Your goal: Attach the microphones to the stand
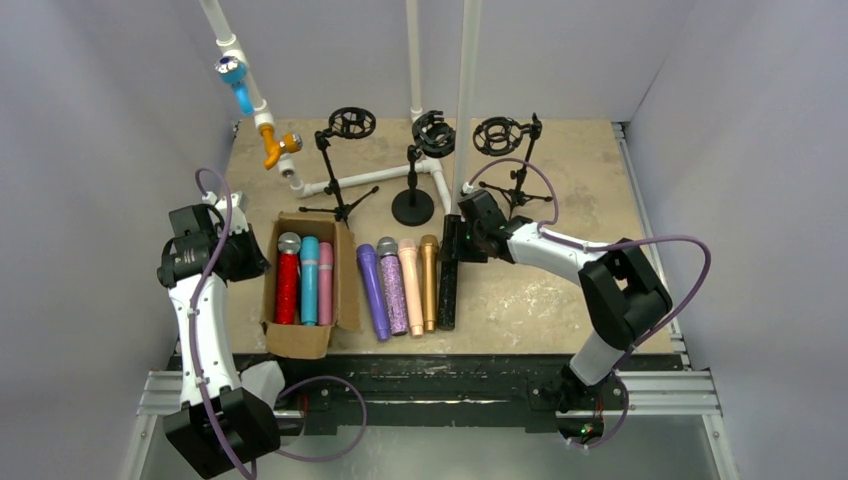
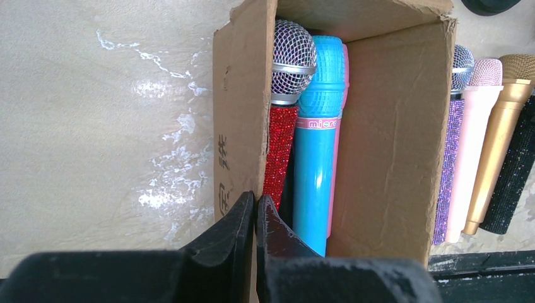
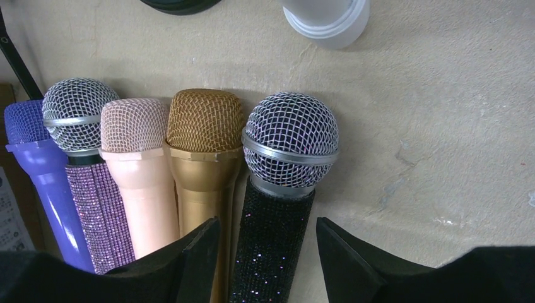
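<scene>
My scuffed beige table [image 1: 590,200] carries an open cardboard box [image 1: 300,340] on the left. Just beside it, side by side, lie a purple microphone [image 1: 372,290], a purple glitter microphone [image 1: 393,288], a peach microphone [image 1: 411,285], a gold microphone [image 1: 429,282] and a black microphone [image 1: 447,295]. Behind them are three black stands [image 1: 413,207] and a white pipe frame [image 1: 320,187].

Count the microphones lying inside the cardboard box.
3. The red glitter microphone lies at the left, the blue microphone in the middle, and the pink microphone against the right wall of the cardboard box. More may lie hidden beneath them.
</scene>
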`<act>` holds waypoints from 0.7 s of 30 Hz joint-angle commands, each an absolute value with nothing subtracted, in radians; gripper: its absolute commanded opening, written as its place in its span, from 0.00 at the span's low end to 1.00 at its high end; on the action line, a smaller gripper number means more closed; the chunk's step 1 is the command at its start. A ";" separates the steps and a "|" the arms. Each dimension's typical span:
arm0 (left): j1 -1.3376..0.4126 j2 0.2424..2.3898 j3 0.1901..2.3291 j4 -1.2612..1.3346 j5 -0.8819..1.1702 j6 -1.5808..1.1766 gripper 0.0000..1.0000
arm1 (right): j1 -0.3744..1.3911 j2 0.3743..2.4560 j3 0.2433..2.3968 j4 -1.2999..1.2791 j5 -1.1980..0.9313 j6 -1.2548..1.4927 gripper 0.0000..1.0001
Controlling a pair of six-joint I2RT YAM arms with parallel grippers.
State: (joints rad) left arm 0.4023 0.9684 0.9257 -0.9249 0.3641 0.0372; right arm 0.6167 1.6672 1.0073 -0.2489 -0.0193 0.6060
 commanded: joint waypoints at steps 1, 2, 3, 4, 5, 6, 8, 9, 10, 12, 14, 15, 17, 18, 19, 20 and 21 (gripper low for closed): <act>0.395 0.945 0.979 -0.910 0.411 0.014 0.00 | 0.617 1.656 1.041 -0.228 -0.046 0.606 0.61; 0.396 0.945 0.979 -0.910 0.411 0.012 0.00 | 0.617 1.650 1.036 -0.225 -0.051 0.611 0.61; 0.396 0.945 0.979 -0.911 0.411 0.012 0.00 | 0.618 1.641 1.029 -0.222 -0.056 0.618 0.60; 0.396 0.946 0.980 -0.911 0.411 0.012 0.00 | 0.617 1.631 1.021 -0.216 -0.069 0.624 0.60; 0.396 0.947 0.982 -0.912 0.413 0.012 0.00 | 0.617 1.619 1.015 -0.208 -0.081 0.631 0.60; 0.396 0.949 0.983 -0.913 0.416 0.012 0.00 | 0.618 1.606 1.014 -0.208 -0.088 0.634 0.60; 0.395 0.951 0.986 -0.917 0.422 0.009 0.00 | 0.619 1.574 1.025 -0.225 -0.089 0.637 0.59; 0.395 0.952 0.989 -0.918 0.426 0.008 0.00 | 0.624 1.553 1.038 -0.240 -0.080 0.641 0.59; 0.395 0.953 0.990 -0.920 0.429 0.008 0.00 | 0.632 1.528 1.059 -0.253 -0.066 0.643 0.59; 0.395 0.954 0.990 -0.918 0.438 0.008 0.00 | 0.665 1.488 1.118 -0.277 -0.038 0.648 0.59; 0.395 0.954 0.989 -0.916 0.446 0.008 0.00 | 0.715 1.484 1.206 -0.304 -0.022 0.651 0.59; 0.396 0.954 0.989 -0.917 0.447 0.008 0.00 | 0.746 1.502 1.277 -0.315 -0.016 0.652 0.60; 0.395 0.954 0.991 -0.920 0.454 0.008 0.00 | 0.815 1.562 1.390 -0.333 -0.026 0.653 0.60; 0.396 0.954 0.991 -0.921 0.457 0.008 0.00 | 0.848 1.607 1.455 -0.341 -0.038 0.654 0.60; 0.395 0.954 0.991 -0.922 0.460 0.008 0.00 | 0.896 1.658 1.525 -0.353 -0.045 0.652 0.60; 0.396 0.954 0.992 -0.923 0.462 0.008 0.00 | 0.932 1.712 1.598 -0.369 -0.052 0.646 0.60; 0.396 0.953 0.994 -0.925 0.461 0.008 0.00 | 0.964 1.775 1.674 -0.387 -0.060 0.638 0.60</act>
